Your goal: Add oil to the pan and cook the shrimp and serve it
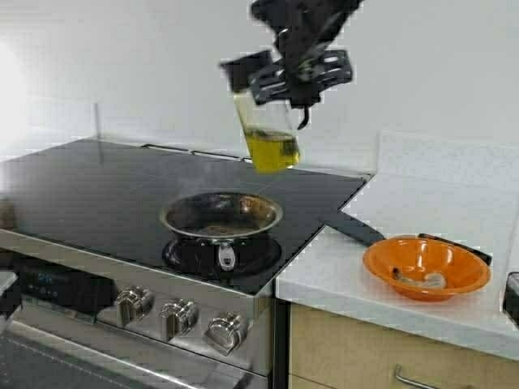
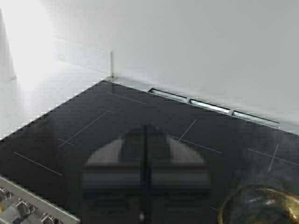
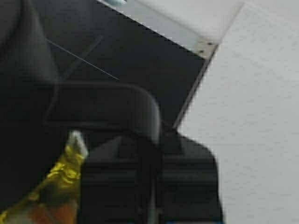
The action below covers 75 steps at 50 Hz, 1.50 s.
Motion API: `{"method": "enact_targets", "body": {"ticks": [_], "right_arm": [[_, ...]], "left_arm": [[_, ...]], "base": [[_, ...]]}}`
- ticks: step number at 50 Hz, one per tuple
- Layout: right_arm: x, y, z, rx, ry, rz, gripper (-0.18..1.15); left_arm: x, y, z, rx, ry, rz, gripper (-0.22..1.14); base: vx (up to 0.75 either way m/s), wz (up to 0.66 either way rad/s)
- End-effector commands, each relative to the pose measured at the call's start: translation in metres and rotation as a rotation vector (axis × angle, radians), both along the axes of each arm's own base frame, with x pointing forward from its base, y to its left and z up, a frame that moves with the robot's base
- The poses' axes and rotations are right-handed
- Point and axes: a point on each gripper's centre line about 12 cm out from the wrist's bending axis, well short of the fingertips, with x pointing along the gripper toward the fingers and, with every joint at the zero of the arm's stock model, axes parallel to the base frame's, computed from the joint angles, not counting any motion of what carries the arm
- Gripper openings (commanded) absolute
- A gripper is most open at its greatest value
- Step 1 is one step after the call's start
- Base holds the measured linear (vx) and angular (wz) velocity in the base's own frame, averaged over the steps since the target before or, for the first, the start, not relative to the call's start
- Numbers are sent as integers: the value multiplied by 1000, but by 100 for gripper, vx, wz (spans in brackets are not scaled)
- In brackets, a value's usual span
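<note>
The right gripper [image 1: 302, 79] is pinching the oil jug [image 1: 268, 130] by its handle, holding it up behind the pan [image 1: 221, 215] (steam rising). Oil step, I'd say; next it's carrying the jug away from the pan. The left gripper [image 2: 145, 175] is sitting pressed together.

The right arm reaches in from twelve o'clock, its claw [image 1: 293, 83] held high and clamped tight. The left claw [image 2: 145, 179] hovers high at nine o'clock, jaws pressed together and empty.
</note>
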Motion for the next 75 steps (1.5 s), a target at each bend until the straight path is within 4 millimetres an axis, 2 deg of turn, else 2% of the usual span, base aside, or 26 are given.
{"method": "enact_targets", "body": {"ticks": [1, 12, 21, 26, 30, 34, 38, 39, 40, 50, 57, 65, 75], "right_arm": [[-5, -12, 66, 163, -109, 19, 7], [-23, -39, 94, 268, -118, 52, 7], [-56, -74, 124, 299, -143, 36, 7], [-72, -102, 145, 311, -171, 17, 7], [-81, -133, 159, 321, -188, -11, 7], [-85, -167, 171, 321, -207, -54, 7], [-83, -210, 180, 299, -215, -106, 7], [-83, -214, 181, 295, -216, -112, 7], [-81, -229, 183, 286, -215, -132, 7], [-59, -329, 188, 217, -220, -311, 7], [-35, -384, 178, 165, -211, -410, 7], [-3, -430, 152, 156, -201, -504, 7], [44, -473, 97, 178, -171, -575, 6]], "left_arm": [[1, 0, 3, 0, -9, 2, 3], [1, 0, 4, -2, -12, 1, 3], [0, 0, 3, 0, -11, 2, 3], [0, 0, 3, 0, -11, 2, 3], [0, 0, 3, 0, -11, 2, 3], [0, 0, 3, 0, -11, 2, 3], [0, 0, 3, 0, -11, 2, 3], [0, 0, 2, 0, -9, 2, 3], [0, 0, 2, 0, -9, 2, 3], [0, 0, 2, 0, -9, 2, 3], [0, 0, 0, 5, -3, 1, 3], [-1, 0, -3, 3, 3, 2, 3], [-1, 0, -3, 24, 2, 2, 3]], "base": [[0, 0], [0, 0], [0, 0], [0, 0], [0, 0], [0, 0], [0, 0], [0, 0], [0, 0], [0, 0], [0, 0], [0, 0], [0, 0]]}}
